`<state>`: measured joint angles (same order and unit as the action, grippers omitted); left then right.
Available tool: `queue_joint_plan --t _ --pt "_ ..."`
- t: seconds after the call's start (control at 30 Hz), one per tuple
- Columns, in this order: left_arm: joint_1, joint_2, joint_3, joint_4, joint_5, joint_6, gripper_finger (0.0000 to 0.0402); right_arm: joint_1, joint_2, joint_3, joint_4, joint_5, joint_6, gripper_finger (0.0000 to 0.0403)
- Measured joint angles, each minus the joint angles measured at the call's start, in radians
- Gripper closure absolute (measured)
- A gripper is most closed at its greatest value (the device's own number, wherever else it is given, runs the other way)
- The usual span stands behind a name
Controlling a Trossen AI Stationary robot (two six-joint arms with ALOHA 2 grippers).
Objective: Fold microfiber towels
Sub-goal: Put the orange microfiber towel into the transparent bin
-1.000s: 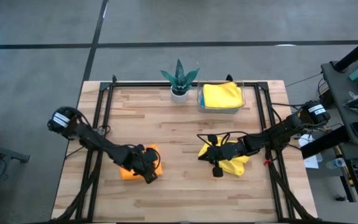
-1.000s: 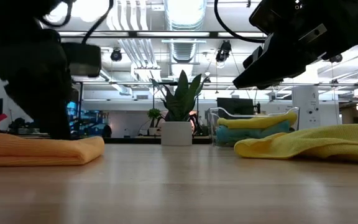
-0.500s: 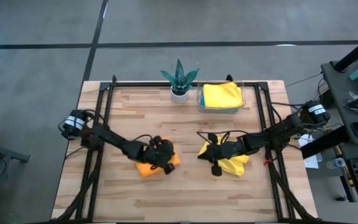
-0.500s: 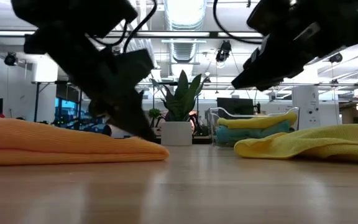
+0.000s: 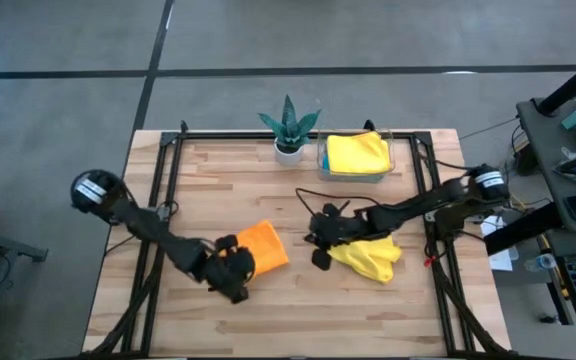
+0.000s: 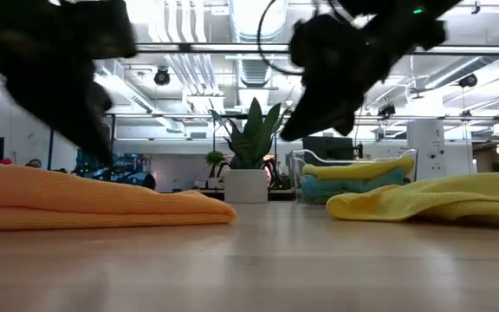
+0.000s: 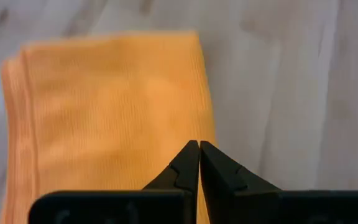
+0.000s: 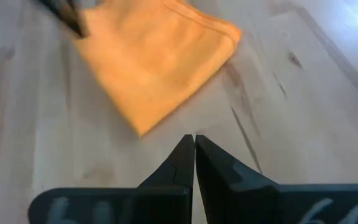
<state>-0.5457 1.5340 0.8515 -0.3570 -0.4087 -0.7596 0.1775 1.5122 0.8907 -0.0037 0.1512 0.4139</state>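
Orange, yellow and blue cloths on pale striped wood

Orange towel; bright yellow towel; yellow over sky-blue towels in clear tray; green plant, white pot; light-brown plank-striped tabletop.

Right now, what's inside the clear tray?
In the clear tray: a yellow towel on top and a blue towel beneath it. Anything lower is covered.

The table is made of pale planked wood with a smooth, faintly sheened finish. The orange towel is seen as soft matt cloth with a fine ribbed weave, and the crumpled yellow towel looks equally matt. The tray appears clear glossy plastic. The fingers look matt black plastic.
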Motion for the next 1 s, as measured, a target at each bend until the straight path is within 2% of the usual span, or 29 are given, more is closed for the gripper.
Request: queue_joint_plan --t 0.17,0.3,0.4,0.63,0.83,1.0 --pt "-0.083 0.005 -0.019 -0.027 -0.014 -0.05 0.0401 -0.046 0.124 0.135 -0.058 -0.051 0.036 0.0393" --pt "-0.097 0.008 -0.052 -0.026 -0.026 -0.11 0.0401 -0.069 0.22 0.253 -0.123 -0.087 0.047 0.0371" --pt "-0.1 0.008 -0.085 -0.02 -0.022 -0.147 0.0401 -0.083 0.284 0.338 -0.186 -0.091 0.063 0.0338" --pt "-0.105 0.008 -0.14 -0.018 -0.007 -0.187 0.0401 -0.106 0.391 0.472 -0.243 -0.113 0.111 0.0232" --pt "-0.106 0.006 -0.129 -0.017 0.032 -0.202 0.0401 -0.125 0.443 0.525 -0.258 -0.184 0.165 0.0153" --pt "-0.106 -0.013 -0.093 -0.005 0.071 -0.192 0.0401 -0.128 0.455 0.542 -0.255 -0.203 0.184 0.0112"
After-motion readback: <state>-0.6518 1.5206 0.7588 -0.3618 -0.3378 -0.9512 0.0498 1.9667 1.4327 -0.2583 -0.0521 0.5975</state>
